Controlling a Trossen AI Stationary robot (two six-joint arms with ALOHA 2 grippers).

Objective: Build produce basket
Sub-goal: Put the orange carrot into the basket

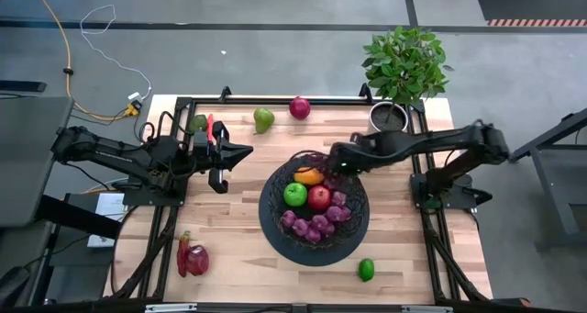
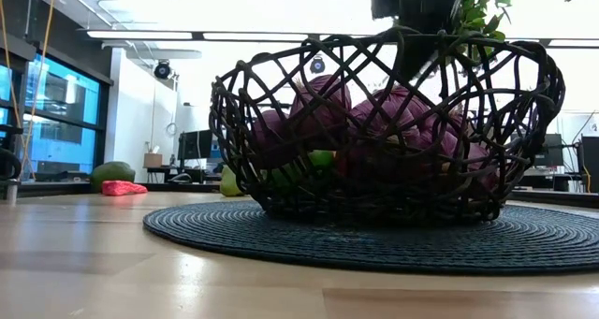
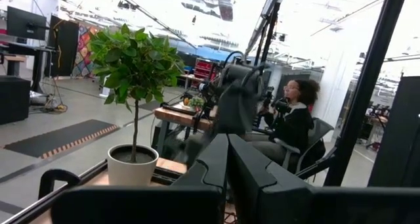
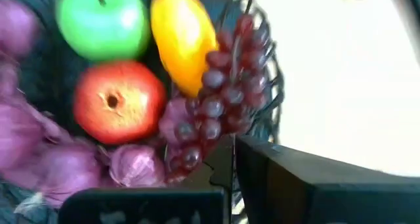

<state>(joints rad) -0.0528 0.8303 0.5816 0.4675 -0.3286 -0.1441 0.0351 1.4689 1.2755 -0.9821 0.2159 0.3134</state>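
Right claw (image 1: 332, 160) closed, empty, over basket (image 1: 275, 223) rim beside grapes (image 4: 220, 99). Left claw (image 1: 246, 151) closed, empty, well left of basket. Lime (image 1: 366, 269) just outside basket.

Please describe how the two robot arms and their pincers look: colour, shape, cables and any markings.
Both arms are dark, nearly black, built of slim jointed segments with thin cables along them. The left pincer ends in two flat, blocky black fingers. The right pincer has the same squared black fingers. No markings can be made out on either arm.
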